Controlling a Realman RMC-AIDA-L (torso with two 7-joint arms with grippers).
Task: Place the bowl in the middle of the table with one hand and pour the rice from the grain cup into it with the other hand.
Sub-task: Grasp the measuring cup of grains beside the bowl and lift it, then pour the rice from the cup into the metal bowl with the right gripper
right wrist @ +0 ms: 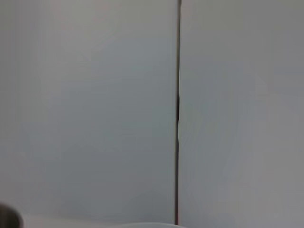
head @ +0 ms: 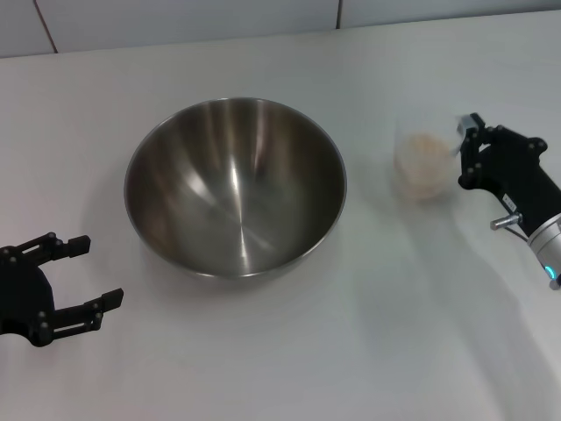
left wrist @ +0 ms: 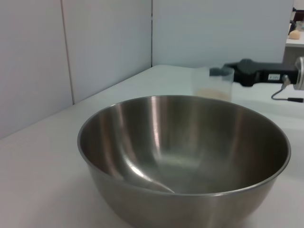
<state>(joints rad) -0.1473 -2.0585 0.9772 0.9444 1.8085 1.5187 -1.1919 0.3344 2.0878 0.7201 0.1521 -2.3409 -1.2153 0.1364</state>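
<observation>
The large steel bowl [head: 235, 187] stands empty and upright near the middle of the white table [head: 368, 351]; it fills the left wrist view [left wrist: 185, 156]. My left gripper [head: 98, 272] is open, down at the bowl's left and apart from it. The clear grain cup [head: 423, 162] holds pale rice [head: 422, 151] to the right of the bowl, upright. My right gripper [head: 467, 140] is at the cup's right side, pinching its rim. From the left wrist, the cup [left wrist: 212, 83] and the right gripper [left wrist: 223, 71] show beyond the bowl.
Grey wall panels [head: 175, 17] run along the table's far edge. The right wrist view shows only wall panels with a dark seam [right wrist: 177, 109]. Bare tabletop lies in front of the bowl and between bowl and cup.
</observation>
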